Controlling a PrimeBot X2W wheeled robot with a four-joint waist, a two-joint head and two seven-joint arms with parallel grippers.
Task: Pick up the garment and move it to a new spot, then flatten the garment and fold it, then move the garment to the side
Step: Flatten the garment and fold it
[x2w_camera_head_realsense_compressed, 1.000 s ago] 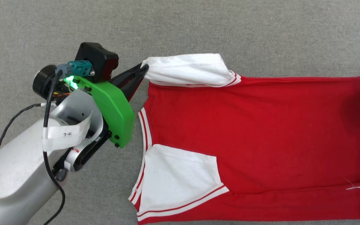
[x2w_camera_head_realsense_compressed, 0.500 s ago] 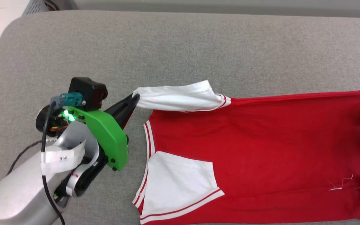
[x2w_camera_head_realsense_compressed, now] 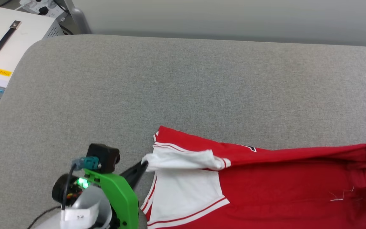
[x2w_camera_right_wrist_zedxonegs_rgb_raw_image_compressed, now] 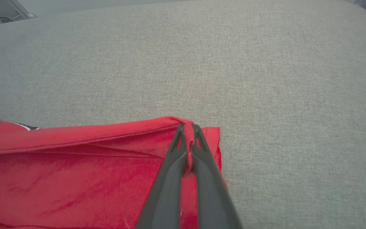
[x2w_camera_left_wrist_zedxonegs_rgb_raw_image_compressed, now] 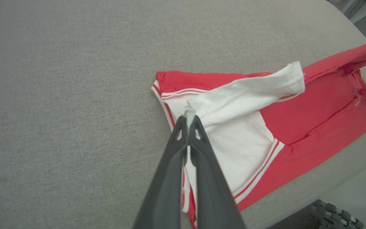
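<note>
Grey woven-fabric surface (x2w_camera_head_realsense_compressed: 170, 79) carries the small red jersey shirt with white striped-trim sleeves (x2w_camera_head_realsense_compressed: 281, 184) near its front edge, partly folded over. At left, the left gripper (x2w_camera_left_wrist_zedxonegs_rgb_raw_image_compressed: 189, 118) pinches a white sleeve tip (x2w_camera_left_wrist_zedxonegs_rgb_raw_image_compressed: 190, 111); at right, the right gripper (x2w_camera_right_wrist_zedxonegs_rgb_raw_image_compressed: 187, 127) pinches the red hem corner (x2w_camera_right_wrist_zedxonegs_rgb_raw_image_compressed: 178, 120). Either thin bite could slip, skewing the fold.

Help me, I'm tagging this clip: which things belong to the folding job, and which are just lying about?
Part of the job: shirt; left gripper, shut on its white sleeve; right gripper, shut on a red corner; grey padded surface under it.
Just lying about: white box with a black handle, off the surface.
</note>
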